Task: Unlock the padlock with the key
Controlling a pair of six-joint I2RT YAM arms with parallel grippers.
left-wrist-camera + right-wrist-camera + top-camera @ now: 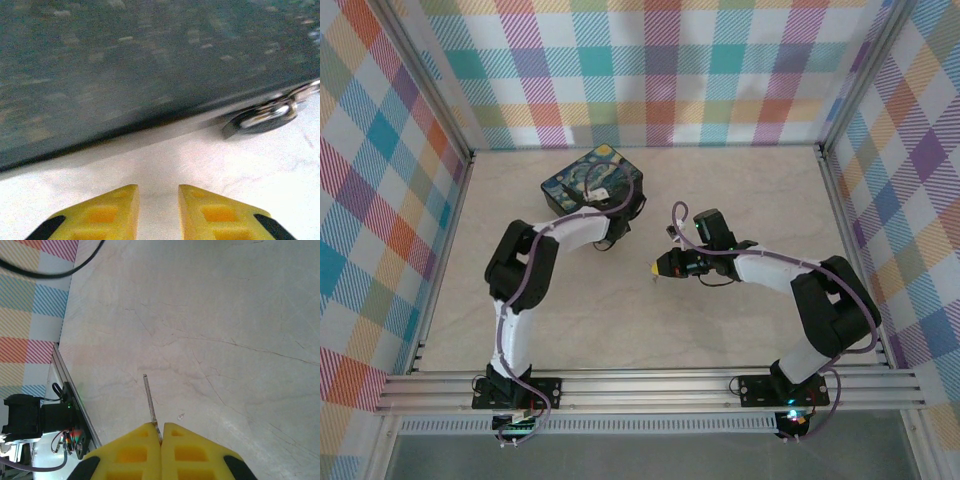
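Metal glints low against the box (125,65): the padlock (265,116), small and silver-dark, sits at the bottom edge of the box's dark side, where that side meets the pale table (210,160). Whether it hangs from the box or only lies against it cannot be told. The left fingers (107,212) point at that same side, close to it and to the left of the padlock. They are parted by a narrow gap with bare table between them and have hold of nothing.

Seen from above, the box (592,180) with its swirling blue-yellow print stands toward the far side of the table, and the right fingers (665,266) are off its near right corner, apart from it. The right fingers (132,452) are pressed together on the key (149,397), whose thin metal blade sticks out from between their tips above the table.
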